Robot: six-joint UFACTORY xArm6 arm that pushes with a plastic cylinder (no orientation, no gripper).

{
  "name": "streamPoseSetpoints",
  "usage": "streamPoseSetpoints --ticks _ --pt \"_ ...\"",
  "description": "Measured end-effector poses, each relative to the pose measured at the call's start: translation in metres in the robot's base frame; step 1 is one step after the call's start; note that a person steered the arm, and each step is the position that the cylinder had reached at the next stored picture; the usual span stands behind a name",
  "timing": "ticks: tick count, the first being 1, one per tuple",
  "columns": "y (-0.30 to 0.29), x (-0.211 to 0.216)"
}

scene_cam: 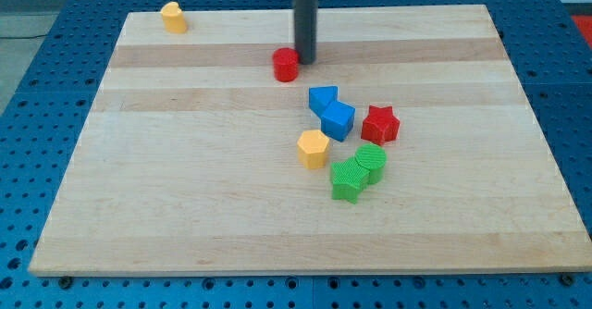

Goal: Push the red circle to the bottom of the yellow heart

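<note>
End effector tip [304,61] beside one red circle [285,65]

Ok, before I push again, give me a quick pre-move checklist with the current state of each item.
1. My tip beside the red circle, on its right: ok.
2. Tip actually touching the circle: cannot tell.
3. Yellow heart located, top-left corner of the board: ok.
4. Path leftward from circle toward heart free of blocks: ok.
5. Circle already below the heart: not ok, far to its right.
6. Blue blocks and red star clear of the push line: ok.
</note>
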State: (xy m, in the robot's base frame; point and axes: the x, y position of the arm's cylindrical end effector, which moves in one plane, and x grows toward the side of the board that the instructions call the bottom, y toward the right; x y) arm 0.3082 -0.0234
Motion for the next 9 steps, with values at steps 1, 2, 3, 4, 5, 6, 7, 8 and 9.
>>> streamPoseSetpoints --ticks 1,2,3,4,5,6,7,8,9 --pt "-0.002 0.003" --pt "0.029 0.011" --pt "0.022 0.03" --pt "-0.02 0.034" --pt "-0.067 0.034" --pt "-0.113 0.027" --pt "-0.149 0.016" --pt "-0.174 -0.004" --pt "-0.198 -0.02"
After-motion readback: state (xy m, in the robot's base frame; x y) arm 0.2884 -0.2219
